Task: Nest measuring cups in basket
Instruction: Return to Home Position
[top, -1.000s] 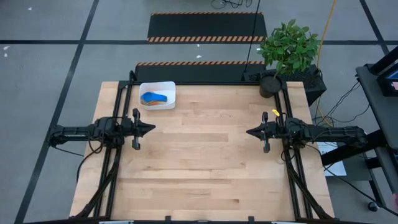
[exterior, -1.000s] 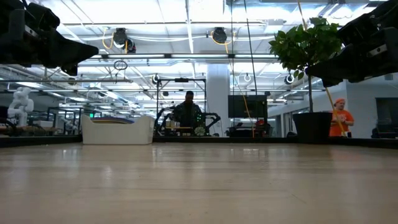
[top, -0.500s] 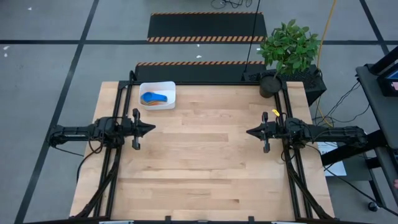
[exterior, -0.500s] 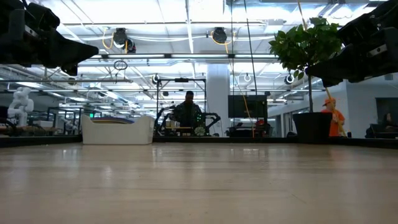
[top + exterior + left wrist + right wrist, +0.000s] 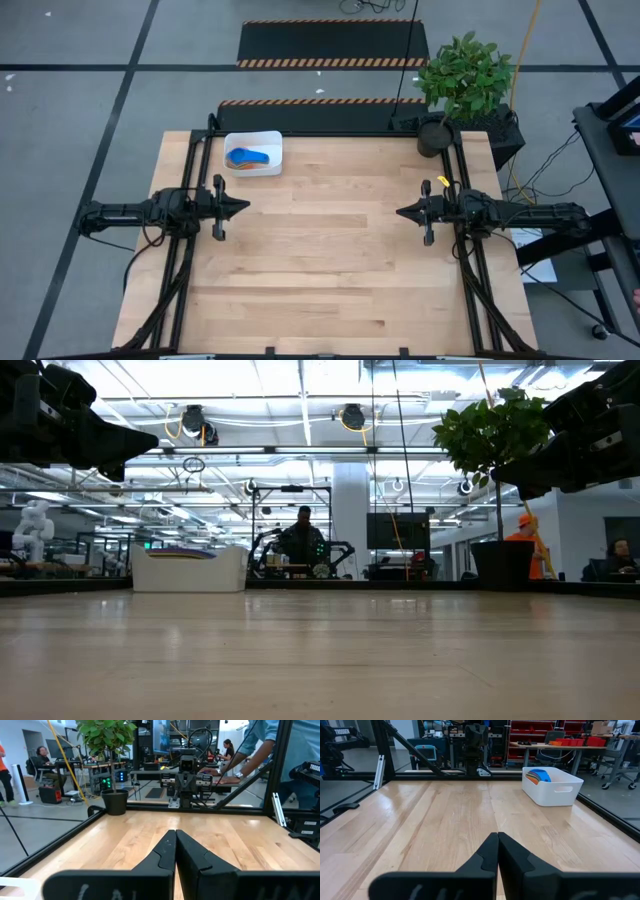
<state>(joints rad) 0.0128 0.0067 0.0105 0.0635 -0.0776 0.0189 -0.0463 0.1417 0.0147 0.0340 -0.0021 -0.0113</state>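
Two grippers pressed shut, empty: left gripper (image 5: 243, 207) over the left side of the table (image 5: 330, 270), right gripper (image 5: 400, 212) over its right. Basket (image 5: 268, 139) at far-left corner holds nested measuring cups (image 5: 247, 157); only blue top and orange edge show, rest hidden

Quick headcount from where I'm standing: one table (image 5: 330, 270), two arms, so two grippers, the left gripper (image 5: 244, 207) and the right gripper (image 5: 399, 212). One basket (image 5: 272, 148) upper left of the high view, holding a single stack of measuring cups (image 5: 248, 157). Only two colours show from above, blue over orange, so the full cup count is anyone's guess. One potted plant (image 5: 465, 75) upper right. Three folks in the low view: a person in dark (image 5: 304, 542) mid-frame, a person in orange (image 5: 520, 538) at right, and a seated person (image 5: 612, 556) at the right edge.
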